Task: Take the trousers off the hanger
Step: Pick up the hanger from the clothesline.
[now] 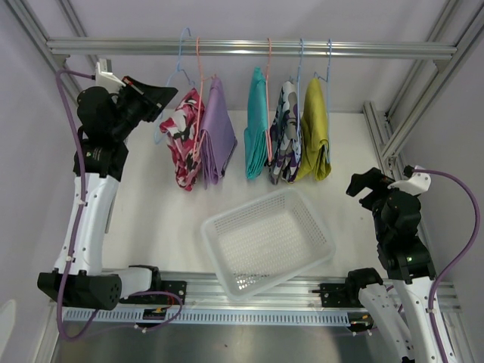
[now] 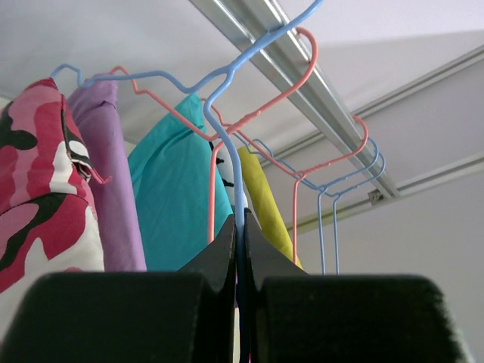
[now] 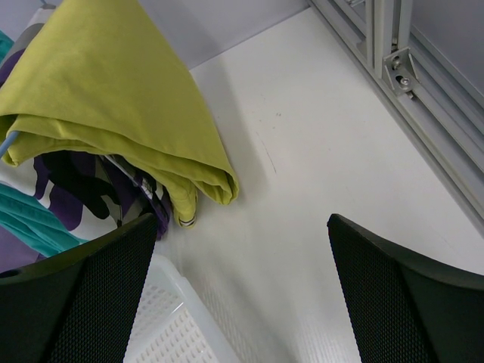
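Note:
Five pairs of trousers hang on wire hangers, all but the first from the top rail (image 1: 249,48): red-and-white patterned (image 1: 181,136), lilac (image 1: 218,140), teal (image 1: 255,125), purple-black-white camouflage (image 1: 283,140) and mustard yellow (image 1: 314,132). My left gripper (image 1: 157,94) is raised at the left end of the row, shut on the wire of the leftmost blue hanger (image 2: 240,193). In the left wrist view that wire runs up between the closed fingers, with my left gripper (image 2: 242,215) just right of the red-and-white pair (image 2: 38,197). My right gripper (image 1: 363,184) stands open and empty, right of the mustard pair (image 3: 113,83).
A white perforated basket (image 1: 219,227) lies on the table below the hanging row, and its corner (image 3: 174,333) shows under my right gripper (image 3: 242,227). Aluminium frame posts (image 1: 378,128) run along the right side. Pink and blue hanger hooks crowd the rail.

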Tool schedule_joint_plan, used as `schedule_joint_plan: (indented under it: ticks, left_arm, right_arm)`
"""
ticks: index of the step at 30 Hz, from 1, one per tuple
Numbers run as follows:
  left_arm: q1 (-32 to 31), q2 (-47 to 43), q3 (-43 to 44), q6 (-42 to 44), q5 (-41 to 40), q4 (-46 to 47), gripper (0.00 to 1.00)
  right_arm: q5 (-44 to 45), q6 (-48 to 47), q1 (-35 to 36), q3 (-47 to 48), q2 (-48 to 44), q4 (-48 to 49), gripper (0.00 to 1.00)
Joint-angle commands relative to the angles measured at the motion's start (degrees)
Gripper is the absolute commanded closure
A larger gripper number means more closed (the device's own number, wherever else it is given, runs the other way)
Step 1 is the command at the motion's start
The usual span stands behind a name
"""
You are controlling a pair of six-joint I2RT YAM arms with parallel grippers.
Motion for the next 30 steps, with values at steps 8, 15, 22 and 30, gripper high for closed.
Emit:
schedule_joint_plan:
  ticks: [8, 15, 22, 30]
  left_arm:
    - [-0.32, -6.81, 7.87, 2.31, -9.01, 5.92, 1.0]
    - [-0.75, -14.01, 7.34, 6.44, -14.55, 0.03, 1.0]
    - [-3.12, -21.3, 2.87, 11.1, -19.64, -4.11, 1.0]
    - [-5.85, -31.95, -12.78, 17.52, -32.73, -3.5, 0.99]
  right_arm:
    - [0.33, -0.28, 0.13, 1.85, -0.04, 0.59, 0.01]
    - [-1.42, -0.89, 0.13, 2.29, 0.49, 0.59, 0.0]
    - [-7.05, -3.88, 0.83, 5.1, 0.67, 1.82, 0.01]
    - [-16.44, -3.27, 1.97, 15.37, 4.09, 4.27, 0.01]
